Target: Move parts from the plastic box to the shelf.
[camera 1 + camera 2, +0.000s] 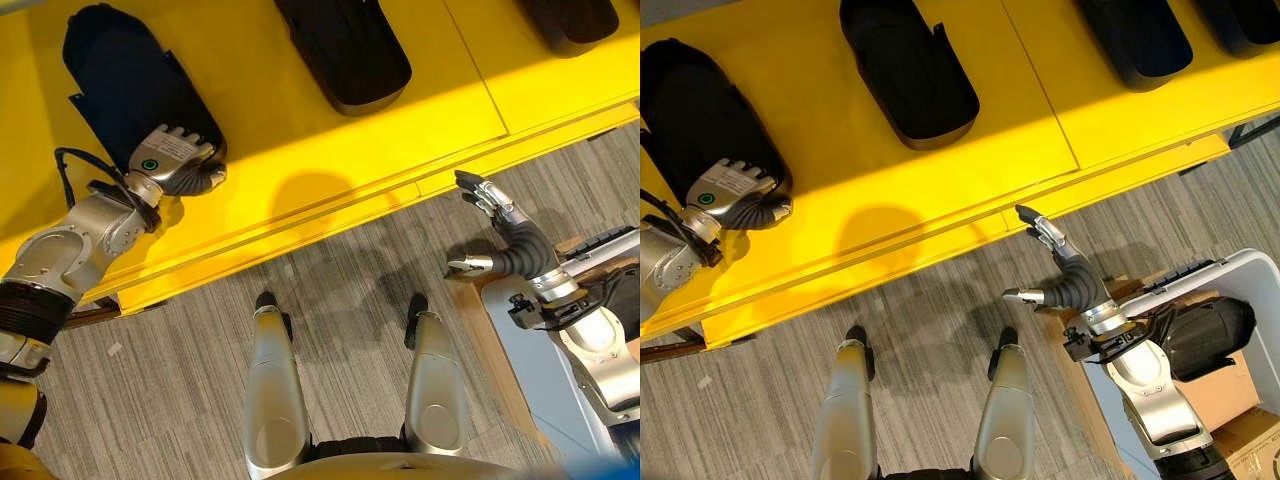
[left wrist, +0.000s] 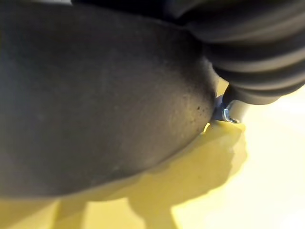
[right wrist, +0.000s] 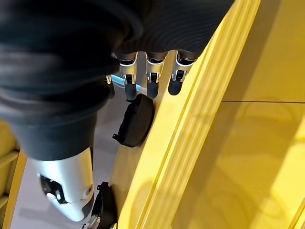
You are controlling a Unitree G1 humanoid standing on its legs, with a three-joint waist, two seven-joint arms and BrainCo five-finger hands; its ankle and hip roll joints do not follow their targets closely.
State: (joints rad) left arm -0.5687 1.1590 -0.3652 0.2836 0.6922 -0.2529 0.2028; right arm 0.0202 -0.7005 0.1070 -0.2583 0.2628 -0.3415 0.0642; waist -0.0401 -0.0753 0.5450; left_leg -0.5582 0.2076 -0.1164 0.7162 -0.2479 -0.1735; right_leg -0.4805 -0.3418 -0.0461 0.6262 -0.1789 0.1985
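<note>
Three black parts lie on the yellow shelf (image 1: 330, 190) in the left eye view. One part (image 1: 120, 80) is at about 10 o'clock, one part (image 1: 345, 45) is at 12 o'clock, and one (image 1: 570, 20) is at 1 o'clock by the top edge.

The left hand (image 1: 175, 160) rests on the near end of the 10 o'clock part. Its fingers bend over the edge of that part, and they grip it. In the left wrist view the dark part (image 2: 95, 95) sits right against the hand on the yellow shelf.

The right hand (image 1: 1060, 275) hangs over the grey floor (image 1: 180, 370), just beside the front edge of the shelf, at about 3 o'clock. Its fingers are spread out and loose, and it holds nothing.

The white plastic box (image 1: 1250, 275) stands on the floor at about 4 o'clock. One more black part (image 1: 1205, 335) lies inside it. A brown cardboard box (image 1: 1230, 395) sits near it.
</note>
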